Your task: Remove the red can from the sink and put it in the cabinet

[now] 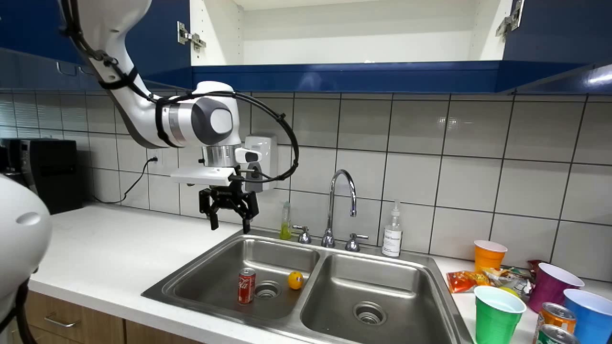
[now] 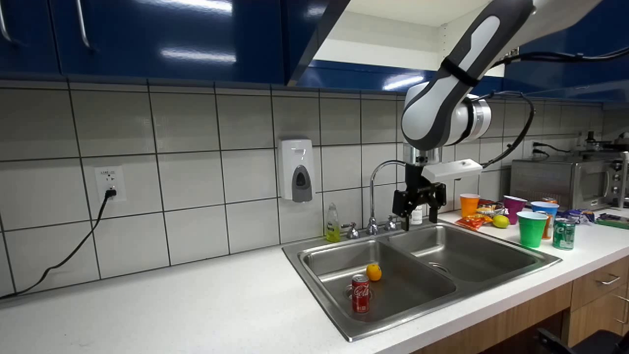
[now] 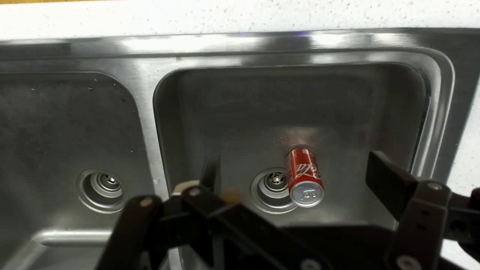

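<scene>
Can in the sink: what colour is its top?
Silver: the top of the red can, best seen in the wrist view.

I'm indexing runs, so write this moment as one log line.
pincer: open, empty, above sink | red can: upright in sink, beside drain | cabinet: open

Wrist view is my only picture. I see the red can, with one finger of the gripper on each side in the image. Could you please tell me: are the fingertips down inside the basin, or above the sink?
Observer: In both exterior views the gripper hangs above the sink, clear of the red can.
Operator: I understand. And the cabinet, which I cannot see: is it open?
Observer: Yes, the cabinet on the wall stands open; its white interior shows above the sink.
</scene>
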Controlling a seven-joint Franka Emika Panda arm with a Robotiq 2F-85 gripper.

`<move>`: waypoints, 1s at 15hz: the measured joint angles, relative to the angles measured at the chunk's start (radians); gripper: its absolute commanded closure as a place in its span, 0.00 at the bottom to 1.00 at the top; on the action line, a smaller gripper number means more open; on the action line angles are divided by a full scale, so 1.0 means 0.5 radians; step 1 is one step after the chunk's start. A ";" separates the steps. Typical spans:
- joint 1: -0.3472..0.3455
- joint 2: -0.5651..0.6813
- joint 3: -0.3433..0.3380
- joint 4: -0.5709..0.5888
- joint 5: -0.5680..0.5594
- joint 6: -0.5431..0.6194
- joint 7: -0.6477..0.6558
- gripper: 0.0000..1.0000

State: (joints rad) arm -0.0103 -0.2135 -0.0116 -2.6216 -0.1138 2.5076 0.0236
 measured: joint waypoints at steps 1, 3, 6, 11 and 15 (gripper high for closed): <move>0.000 0.044 0.003 0.000 -0.005 0.036 0.000 0.00; 0.000 0.129 0.004 -0.001 -0.015 0.110 0.000 0.00; 0.000 0.254 0.004 -0.003 -0.051 0.222 0.006 0.00; -0.001 0.446 -0.002 -0.003 -0.205 0.423 0.087 0.00; 0.000 0.595 -0.021 -0.001 -0.339 0.586 0.184 0.00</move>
State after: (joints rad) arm -0.0102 0.0840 -0.0222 -2.6221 -0.2831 2.8008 0.1155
